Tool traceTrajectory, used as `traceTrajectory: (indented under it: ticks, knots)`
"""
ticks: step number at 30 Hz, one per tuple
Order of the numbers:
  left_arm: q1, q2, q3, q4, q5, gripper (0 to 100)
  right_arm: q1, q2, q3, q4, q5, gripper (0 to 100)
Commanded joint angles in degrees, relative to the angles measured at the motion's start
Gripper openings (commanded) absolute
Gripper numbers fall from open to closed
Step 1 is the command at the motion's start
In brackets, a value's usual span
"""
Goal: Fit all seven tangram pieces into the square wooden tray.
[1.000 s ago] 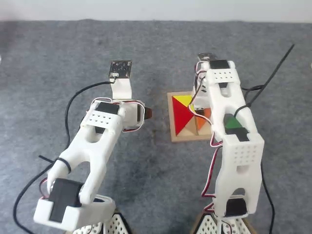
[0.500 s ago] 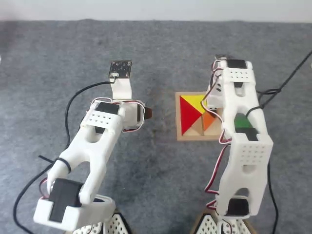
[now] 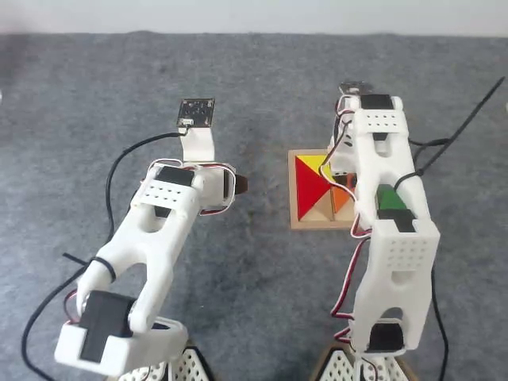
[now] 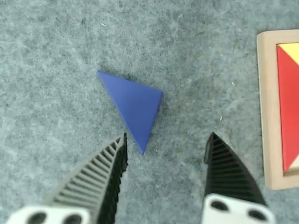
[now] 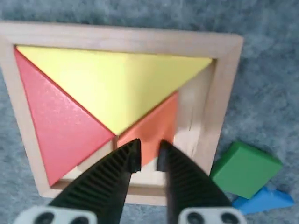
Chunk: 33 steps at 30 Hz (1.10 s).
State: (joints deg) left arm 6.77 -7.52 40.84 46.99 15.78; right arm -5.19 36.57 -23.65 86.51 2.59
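Lying on the grey bench (image 3: 262,95), the wooden tray (image 5: 121,37) sits beneath the right jaws, yellow triangle (image 5: 117,79) and red triangle (image 5: 56,126) inside. A blue triangle (image 4: 133,100) lies just ahead of the spread left jaws. The right jaws, nearly pressed together, hover over the orange parallelogram (image 5: 156,126).

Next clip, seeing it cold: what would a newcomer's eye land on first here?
The square wooden tray is partly filled: a big yellow triangle and a red triangle sit inside, with the right gripper, fingers drawn close, over an orange piece beside them. On the grey carpet, the left gripper hangs open above a loose blue triangle.
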Motion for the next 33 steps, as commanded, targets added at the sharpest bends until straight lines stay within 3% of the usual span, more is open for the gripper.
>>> traceTrajectory:
  ticks: [1, 4, 10, 17, 23, 26, 29, 33]
  knots:
    - [-0.3, -0.3, -2.0, -0.7, -0.5, 25, -0.8, 0.3, -1.1, -1.0, 4.2, 2.4]
    - [-0.3, -0.3, -2.0, -0.7, -0.5, 25, -2.3, 2.2, -1.2, -1.3, 3.1, 3.6]
    - [-0.3, -0.3, -2.0, -0.6, -0.5, 25, -4.1, 2.9, -1.2, -1.4, -10.6, 20.2]
    - [-0.3, -0.3, -2.1, -0.6, -0.5, 25, -2.9, 1.5, 2.3, -2.3, -16.8, 19.6]
    - [-0.1, -0.3, -2.1, -0.6, -0.5, 25, -0.5, -7.7, 10.0, -7.2, -16.6, 19.0]
    - [-0.1, -0.3, -1.9, -0.6, -0.5, 25, 0.3, -20.0, 23.1, -16.8, -16.4, 18.1]
    - [0.0, -0.3, -1.9, -0.6, -0.5, 25, 1.7, -34.6, 39.0, -30.1, -11.7, 17.5]
    - [0.3, -0.3, -1.8, -0.6, -0.5, 25, 1.5, -47.8, 54.2, -44.5, 1.1, 17.5]
